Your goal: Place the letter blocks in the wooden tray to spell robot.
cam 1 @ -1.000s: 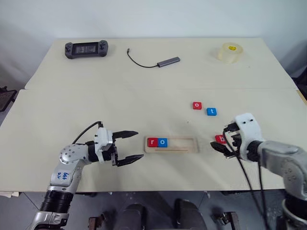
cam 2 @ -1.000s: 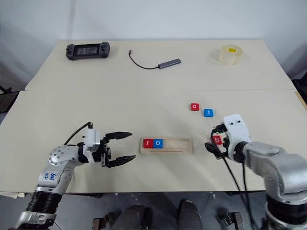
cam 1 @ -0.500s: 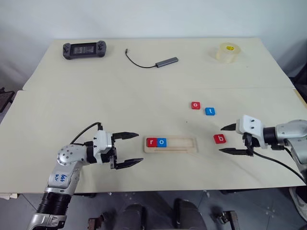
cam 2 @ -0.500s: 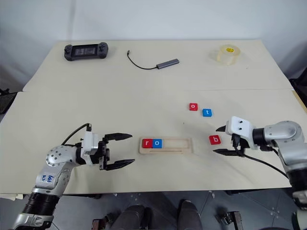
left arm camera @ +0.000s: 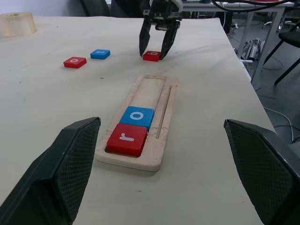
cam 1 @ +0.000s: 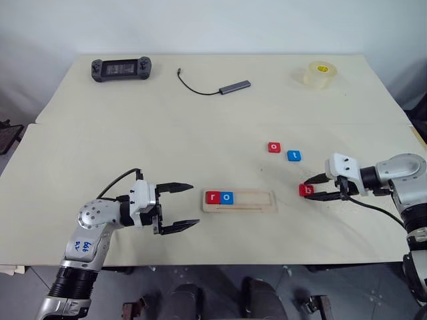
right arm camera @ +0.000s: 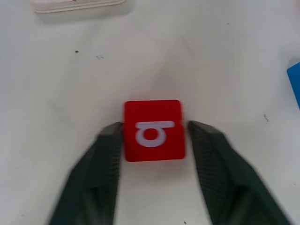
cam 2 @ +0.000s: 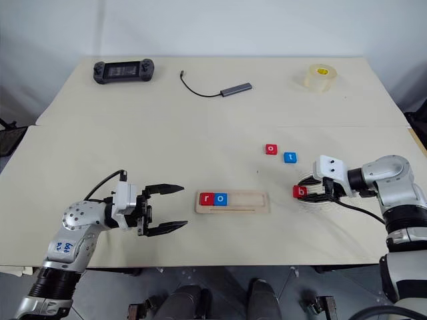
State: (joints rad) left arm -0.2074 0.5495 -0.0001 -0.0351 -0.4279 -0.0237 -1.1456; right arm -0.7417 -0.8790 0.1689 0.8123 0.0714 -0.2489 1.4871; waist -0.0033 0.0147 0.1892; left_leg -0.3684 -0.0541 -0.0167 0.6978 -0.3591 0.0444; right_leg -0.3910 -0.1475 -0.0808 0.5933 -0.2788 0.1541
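Note:
The wooden tray point(cam 1: 257, 200) lies at the table's front centre, with a red r block point(cam 1: 212, 197) and a blue o block point(cam 1: 227, 197) side by side in its left end. To its right a red b block point(cam 1: 305, 190) rests on the table, and my right gripper point(cam 1: 308, 189) is closing on it, its fingers point(right arm camera: 110, 154) at two opposite sides. Behind it lie a red o block point(cam 1: 274, 147) and a blue t block point(cam 1: 294, 155). Left of the tray, my left gripper point(cam 1: 195, 204) hovers open and empty, pointing at the tray.
A black game controller point(cam 1: 121, 68), a cable with a grey hub point(cam 1: 227, 86) and a roll of clear tape point(cam 1: 317, 73) lie along the far side of the table. A seam point(cam 1: 200, 124) crosses the table between them and the blocks.
My right gripper swung round, came in over the b block from the right and is closing from wide open onto its sides. The left arm has stayed put.

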